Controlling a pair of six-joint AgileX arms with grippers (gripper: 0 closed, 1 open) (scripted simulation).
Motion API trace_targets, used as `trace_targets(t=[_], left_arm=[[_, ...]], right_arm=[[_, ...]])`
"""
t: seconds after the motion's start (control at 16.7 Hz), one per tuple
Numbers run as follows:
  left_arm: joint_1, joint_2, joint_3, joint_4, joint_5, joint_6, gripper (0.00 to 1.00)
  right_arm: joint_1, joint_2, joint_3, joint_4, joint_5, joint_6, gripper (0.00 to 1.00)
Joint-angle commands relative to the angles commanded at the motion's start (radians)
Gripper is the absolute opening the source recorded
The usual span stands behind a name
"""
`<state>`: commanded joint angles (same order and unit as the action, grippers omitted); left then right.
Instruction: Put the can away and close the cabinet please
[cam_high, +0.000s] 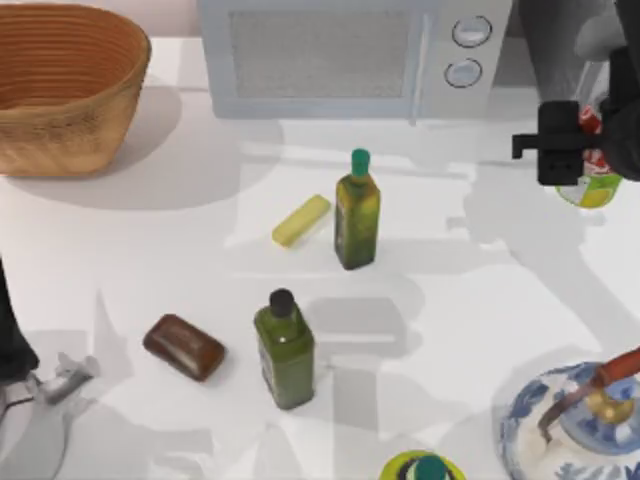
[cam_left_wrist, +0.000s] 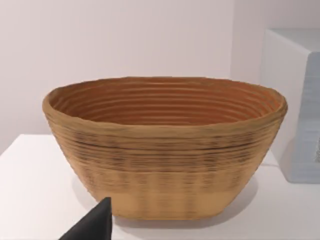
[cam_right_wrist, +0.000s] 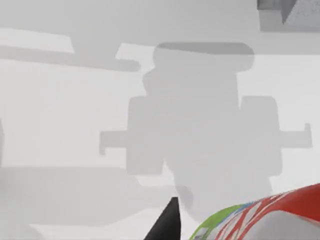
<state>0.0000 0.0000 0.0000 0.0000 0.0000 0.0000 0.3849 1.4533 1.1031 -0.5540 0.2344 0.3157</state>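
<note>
can: red-white body, yellow-green base | right tool: apparently holding it | left tool: opening unclear

We count two green bottles, one in the middle and one nearer the front. We see one can, one basket and one microwave with two knobs. There is one yellow bar, one brown block and one blue and white pot.
</note>
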Motion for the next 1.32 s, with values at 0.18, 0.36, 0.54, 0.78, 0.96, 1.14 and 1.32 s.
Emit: trace_targets(t=[0.18,0.36,0.54,0.78,0.96,1.14,1.32], left_arm=[[0.0,0.0,0.0,0.0,0.0,0.0,1.0],[0.0,0.0,0.0,0.0,0.0,0.0,1.0],[0.0,0.0,0.0,0.0,0.0,0.0,1.0],[0.0,0.0,0.0,0.0,0.0,0.0,1.0],[0.0,0.0,0.0,0.0,0.0,0.0,1.0],[0.0,0.0,0.0,0.0,0.0,0.0,1.0],[0.0,0.0,0.0,0.0,0.0,0.0,1.0]], right_arm=[[-0.037,-0.114,-0.066,0.089,-0.054,-0.043,0.0],[-0.094,-0.293,-0.171,0.213,-0.121,-0.096,0.0],[-0.161,-0.563,-0.354,0.338,-0.18,-0.154,0.0],[-0.261,-0.994,-0.703,0.461,-0.226,-0.232,0.0],[-0.331,-1.241,-0.924,0.518,-0.234,-0.276,0.0],[-0.374,-1.393,-1.055,0.548,-0.233,-0.304,0.0],[-0.385,-1.453,-1.103,0.554,-0.235,-0.316,0.0]])
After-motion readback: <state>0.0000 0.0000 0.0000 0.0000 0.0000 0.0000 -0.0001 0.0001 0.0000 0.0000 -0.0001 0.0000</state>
